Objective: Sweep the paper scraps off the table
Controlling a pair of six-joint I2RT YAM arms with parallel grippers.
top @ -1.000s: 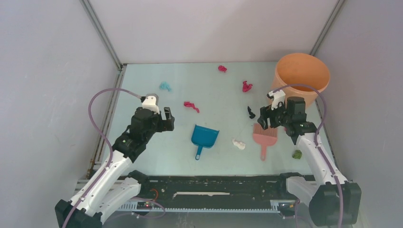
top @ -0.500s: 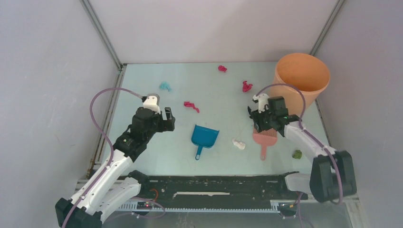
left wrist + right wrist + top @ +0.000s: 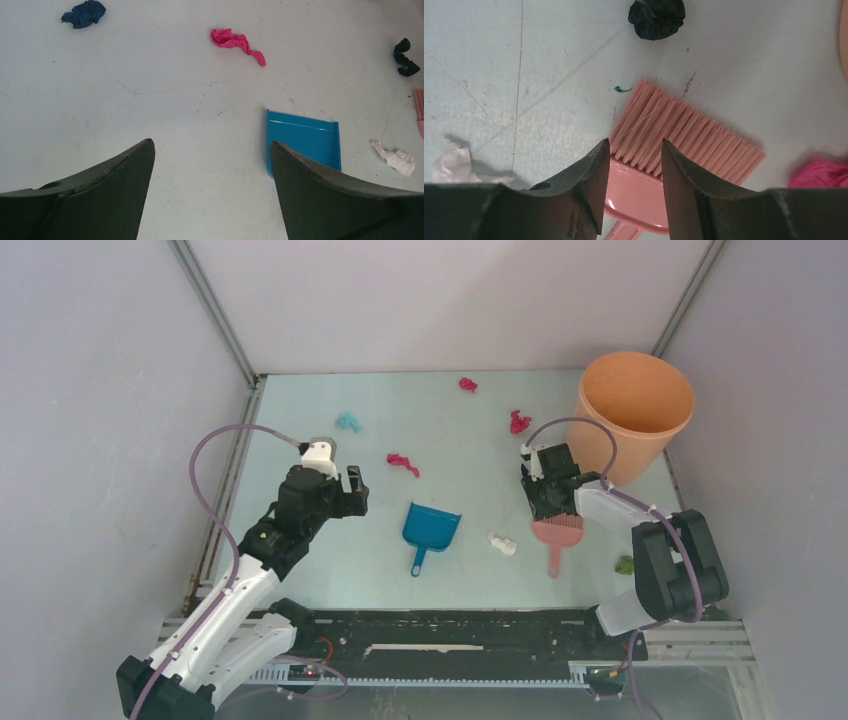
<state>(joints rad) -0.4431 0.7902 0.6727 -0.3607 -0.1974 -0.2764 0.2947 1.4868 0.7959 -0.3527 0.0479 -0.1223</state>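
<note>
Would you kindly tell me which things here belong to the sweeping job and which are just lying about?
For the job: paper scraps, pink, teal, white, green and dark; brush; dustpan; table.
Lying about: bucket, though it may be where the scraps go.

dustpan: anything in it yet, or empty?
Empty. The blue dustpan lies flat on the table, its tray bare in the top view; the white scrap and nearest pink scrap lie outside it.
</note>
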